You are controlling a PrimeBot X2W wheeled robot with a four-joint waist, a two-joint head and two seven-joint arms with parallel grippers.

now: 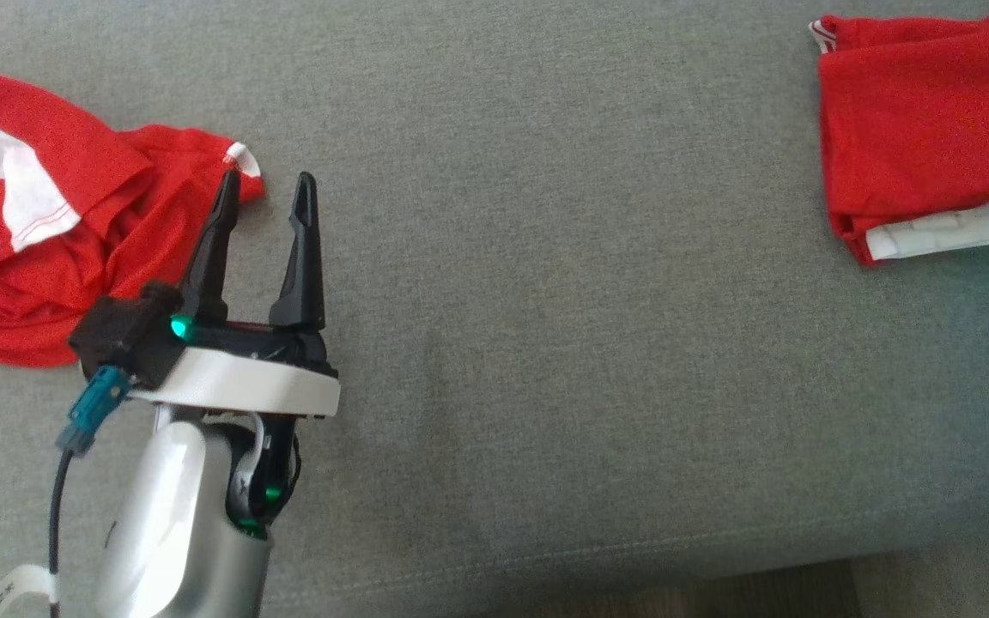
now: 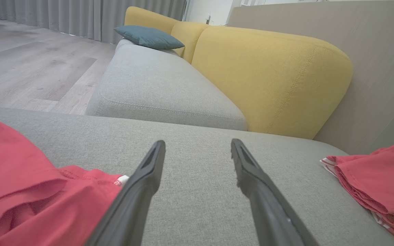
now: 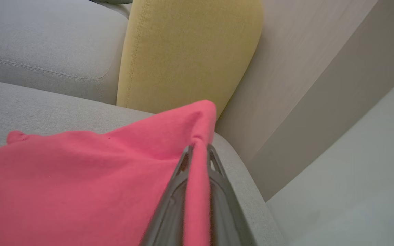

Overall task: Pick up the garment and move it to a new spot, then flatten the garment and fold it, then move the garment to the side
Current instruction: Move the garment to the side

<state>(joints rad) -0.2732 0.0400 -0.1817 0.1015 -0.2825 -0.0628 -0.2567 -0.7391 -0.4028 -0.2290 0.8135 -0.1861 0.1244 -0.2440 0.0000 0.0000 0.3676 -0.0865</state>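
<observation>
- Far left on the grey sofa seat (image 1: 546, 343) lies a crumpled red shirt (image 1: 48, 257). My left jaws stand apart and empty just beside it, and a stray move could snag its sleeve.
- Far right lies the folded red garment (image 1: 924, 137). Its long axis seems to run left-to-right, with the white-trimmed edge toward me.
- My right jaws are clamped on its fabric. If they hold only one layer, lifting may unfold it.

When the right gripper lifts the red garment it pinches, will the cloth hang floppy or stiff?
Probably floppy: the red garment puckers into a ridge where the right gripper pinches it. Likely light, as the cloth looks thin. It may drag on the coarse-woven grey sofa seat.
</observation>
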